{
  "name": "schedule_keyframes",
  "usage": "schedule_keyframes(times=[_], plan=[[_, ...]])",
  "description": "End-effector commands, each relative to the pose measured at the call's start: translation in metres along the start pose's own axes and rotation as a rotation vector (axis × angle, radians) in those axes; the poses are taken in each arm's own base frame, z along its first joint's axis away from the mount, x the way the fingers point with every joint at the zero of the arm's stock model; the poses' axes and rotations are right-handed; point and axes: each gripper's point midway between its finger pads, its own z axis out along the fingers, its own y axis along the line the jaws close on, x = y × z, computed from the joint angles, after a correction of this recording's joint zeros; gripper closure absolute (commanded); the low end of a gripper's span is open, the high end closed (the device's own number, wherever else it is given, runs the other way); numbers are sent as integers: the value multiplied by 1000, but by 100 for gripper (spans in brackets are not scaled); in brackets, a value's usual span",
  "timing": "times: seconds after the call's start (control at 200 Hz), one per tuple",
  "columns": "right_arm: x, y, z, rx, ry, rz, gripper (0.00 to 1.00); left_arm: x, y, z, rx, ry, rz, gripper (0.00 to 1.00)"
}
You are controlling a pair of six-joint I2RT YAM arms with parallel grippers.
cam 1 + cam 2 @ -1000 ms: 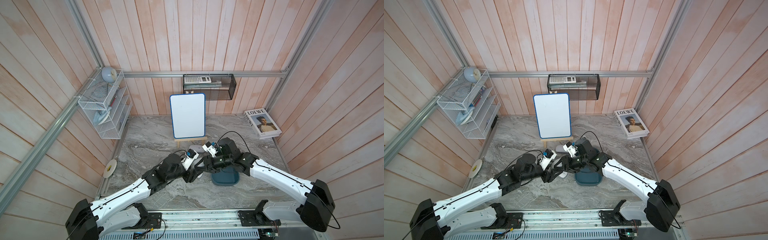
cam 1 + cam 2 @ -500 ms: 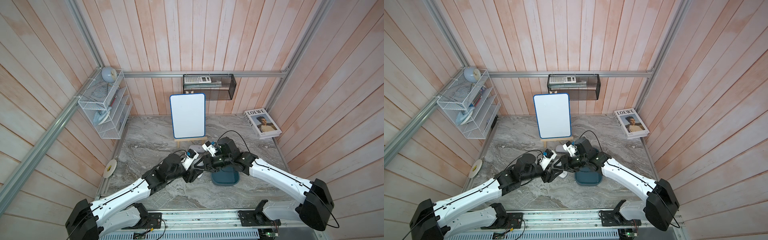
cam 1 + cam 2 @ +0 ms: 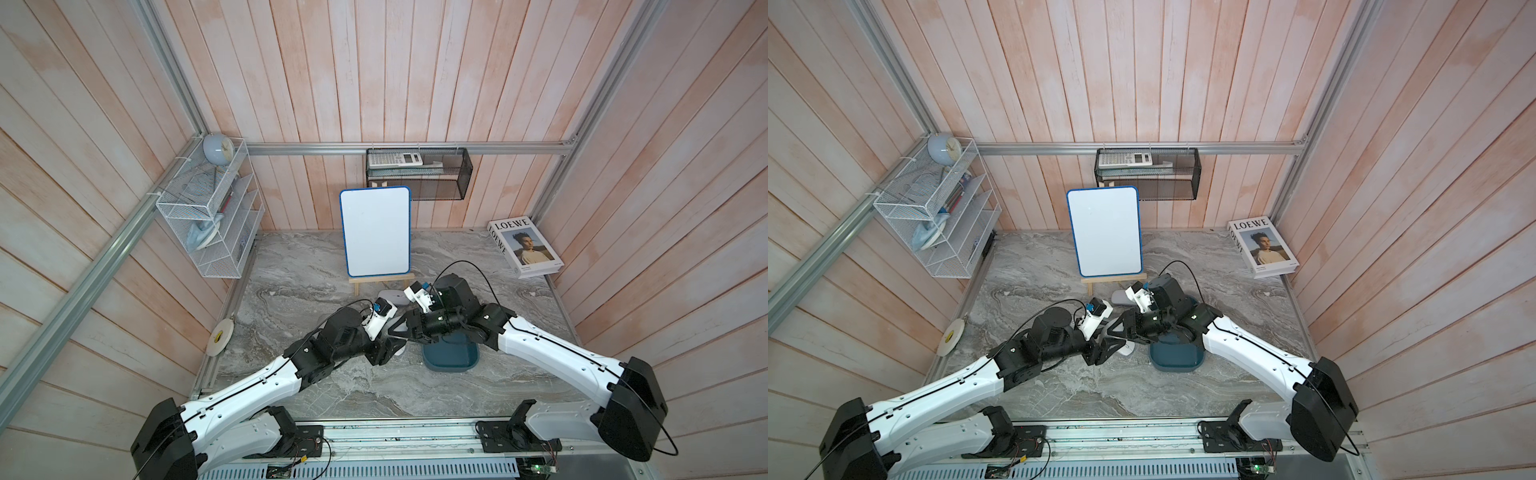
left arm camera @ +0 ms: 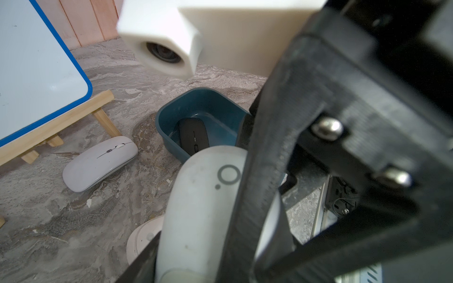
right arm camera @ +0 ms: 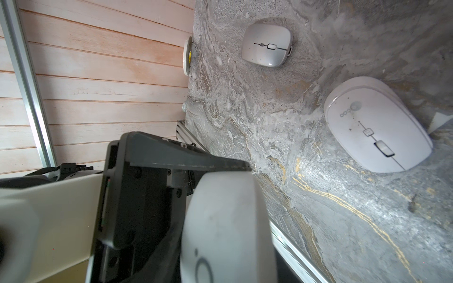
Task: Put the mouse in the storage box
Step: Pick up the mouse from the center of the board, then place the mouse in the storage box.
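Observation:
A white mouse point(image 4: 203, 208) with a grey ring mark hangs above the table between both grippers. My left gripper point(image 4: 196, 247) is shut on it, and in the right wrist view my right gripper point(image 5: 225, 245) is shut on the same mouse point(image 5: 225, 215). In both top views the left gripper point(image 3: 392, 340) and right gripper point(image 3: 407, 332) meet tip to tip just left of the storage box point(image 3: 451, 357), and they hide the held mouse. The dark teal storage box point(image 4: 169, 139) holds a black mouse point(image 4: 193, 137).
A white mouse point(image 4: 98, 163) lies by the easel of the whiteboard point(image 3: 376, 230). Another white mouse point(image 5: 377, 132) lies on the table under the grippers, and a squarish one point(image 5: 267, 45) lies further left. A tape roll point(image 3: 219, 336) leans on the left wall and a book point(image 3: 525, 251) lies at the back right.
Both grippers stay joined at the mouse in the same spot. No clear movement of either arm shows.

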Motion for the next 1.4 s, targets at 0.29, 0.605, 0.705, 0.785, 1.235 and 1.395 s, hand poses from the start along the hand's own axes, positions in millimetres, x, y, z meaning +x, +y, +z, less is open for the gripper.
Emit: schedule_keyframes(times=[0.29, 0.605, 0.705, 0.785, 1.235, 1.395], plan=[[-44, -31, -41, 17, -187, 61, 75, -12, -13, -11, 58, -82, -63, 0], [-41, -112, -100, 252, -251, 92, 76, -4, 24, -30, -173, -81, -121, 0], [-31, -125, -105, 285, -233, 107, 76, 1, 29, -33, -202, -75, -135, 0], [-22, -136, -105, 326, -217, 112, 76, 3, 30, -34, -211, -80, -142, 0], [9, -164, -61, 358, 38, 175, 75, 16, 34, -24, -221, -26, -161, 0], [14, -172, -46, 380, 133, 192, 74, 16, 34, -23, -220, -14, -156, 0]])
